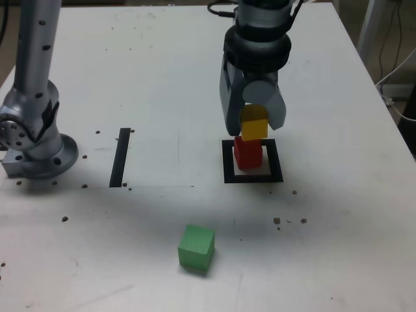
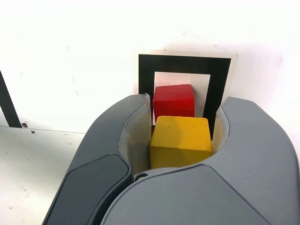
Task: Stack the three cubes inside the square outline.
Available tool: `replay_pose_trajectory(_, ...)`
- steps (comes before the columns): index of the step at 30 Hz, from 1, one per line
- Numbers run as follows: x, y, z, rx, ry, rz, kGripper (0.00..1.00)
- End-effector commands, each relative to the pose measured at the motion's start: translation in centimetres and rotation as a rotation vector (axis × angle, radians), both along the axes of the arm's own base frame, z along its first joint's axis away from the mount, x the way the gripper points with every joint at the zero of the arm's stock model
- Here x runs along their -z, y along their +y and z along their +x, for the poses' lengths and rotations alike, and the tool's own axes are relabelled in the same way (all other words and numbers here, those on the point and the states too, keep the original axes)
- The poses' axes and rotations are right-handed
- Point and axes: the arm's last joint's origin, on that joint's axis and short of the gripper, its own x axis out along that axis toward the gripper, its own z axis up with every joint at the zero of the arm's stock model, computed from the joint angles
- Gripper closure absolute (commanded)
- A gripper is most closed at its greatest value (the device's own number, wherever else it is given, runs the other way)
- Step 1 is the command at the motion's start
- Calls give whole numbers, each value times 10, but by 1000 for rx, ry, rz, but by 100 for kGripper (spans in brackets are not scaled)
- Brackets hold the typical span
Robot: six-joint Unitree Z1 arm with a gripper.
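My gripper point(image 1: 253, 127) is shut on the yellow cube point(image 1: 254, 122), which fills the gap between the grey jaws in the wrist view point(image 2: 180, 140). The yellow cube hangs right over the red cube point(image 1: 247, 153) point(image 2: 174, 100); I cannot tell whether the two touch. The red cube stands inside the square outline point(image 1: 229, 162) point(image 2: 145, 70), a black frame with a white centre. A green cube point(image 1: 196, 247) lies apart on the white table, nearer the front and toward the exterior view's left of the outline.
A straight black strip point(image 1: 120, 156) lies to the exterior view's left of the outline. The arm's grey base point(image 1: 32, 136) stands at the far left. Cables point(image 1: 396, 71) run past the table's right edge.
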Motion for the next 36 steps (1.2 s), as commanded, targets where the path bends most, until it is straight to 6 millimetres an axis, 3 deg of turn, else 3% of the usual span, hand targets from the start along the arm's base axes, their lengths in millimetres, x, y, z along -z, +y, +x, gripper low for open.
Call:
replay_pose_trajectory(1,5,0,1,-8,14,1,86)
replay_pose_trajectory(24,20,2,6,-40,35,-3,86)
replay_pose_trajectory(36,24,6,4,-49,50,5,76)
